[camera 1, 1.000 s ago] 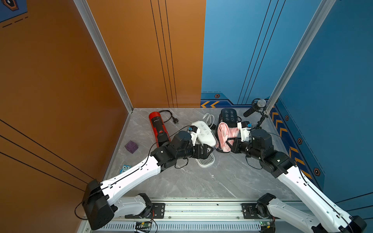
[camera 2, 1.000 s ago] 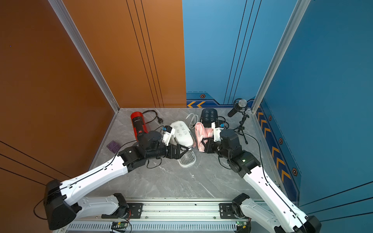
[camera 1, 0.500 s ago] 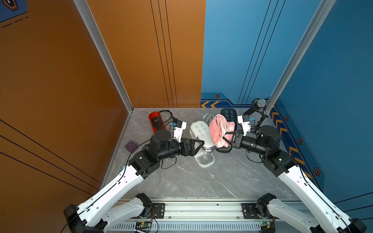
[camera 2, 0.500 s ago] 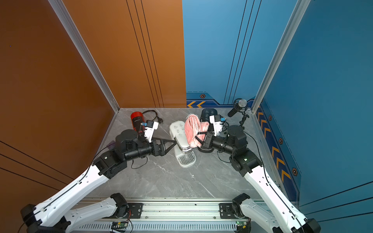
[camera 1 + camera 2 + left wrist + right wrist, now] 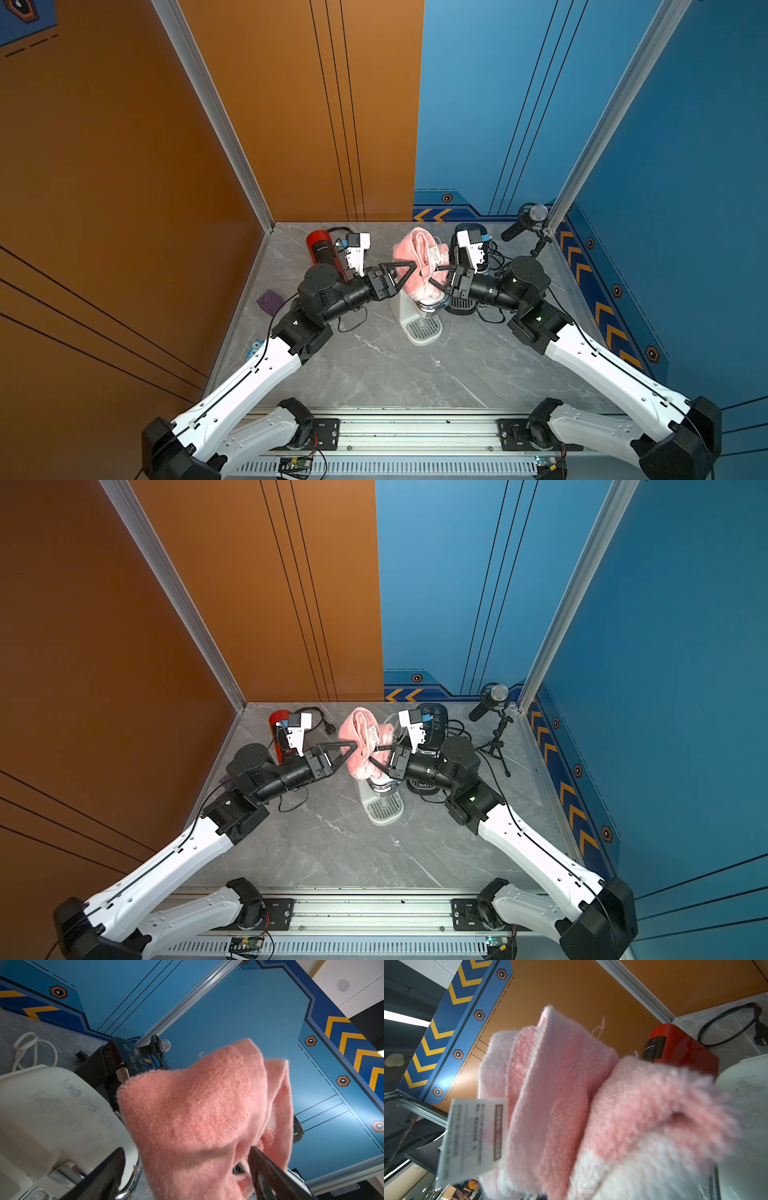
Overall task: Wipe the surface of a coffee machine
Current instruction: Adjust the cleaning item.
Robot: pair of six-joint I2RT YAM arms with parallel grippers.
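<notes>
Your right gripper (image 5: 433,275) has its fingers pressed together on a bunched pink towel (image 5: 417,257), pinching it near one end. The towel hangs clear of the table, just over the top of the white coffee machine (image 5: 420,328) that stands under both sets of fingertips. Your left gripper (image 5: 187,1150) has its fingers spread wide, one on each side of the towel's nearer fold. In the left wrist view the cloth sits between them, and I can't tell whether either finger touches it.

Expect the towel to handle as light, soft and limp terry, folded into several layers. It will sag, and a thin edge could slip out of a pinch. If you take it with the left fingers, I'd close on the thick folded wad, not on the loose corner or the paper label (image 5: 473,1136) that faces the right wrist.

In both top views the towel's long axis runs across the line joining your two grippers. Its free end points away from the right fingertips toward the back wall. How much of that is height I can't tell.

The red Nespresso machine (image 5: 322,249) sits behind the left fingers, well apart from the cloth, so I judge the white one is the surface to wipe
</notes>
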